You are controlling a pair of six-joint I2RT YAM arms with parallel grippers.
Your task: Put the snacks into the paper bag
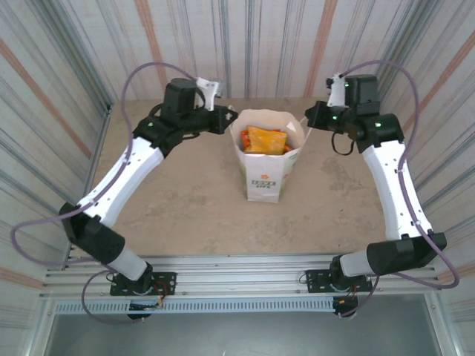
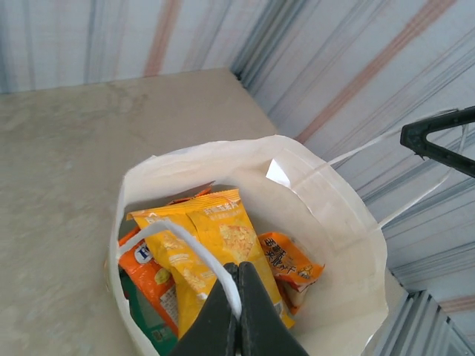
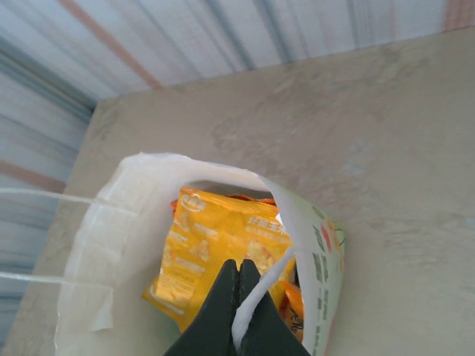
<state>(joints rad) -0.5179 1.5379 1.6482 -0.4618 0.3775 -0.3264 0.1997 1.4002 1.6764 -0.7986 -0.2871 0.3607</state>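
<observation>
The left claw (image 2: 238,271) is being pressed fully shut on a white cord handle (image 2: 174,239). The right claw (image 3: 239,267) is being pressed shut on the other handle (image 3: 256,298). The paper bag (image 1: 265,180) is being held upright mid-tabletop (image 1: 185,211), with the snacks (image 1: 265,139) inside.

The top external camera looks down from above and behind the arm bases (image 1: 141,282), far enough to take in the whole tabletop (image 1: 185,204) and the corrugated walls (image 1: 282,44). Both wrist cameras hang close over the paper bag (image 2: 326,215), looking steeply into its mouth from opposite sides. All three views share the bag's interior.
</observation>
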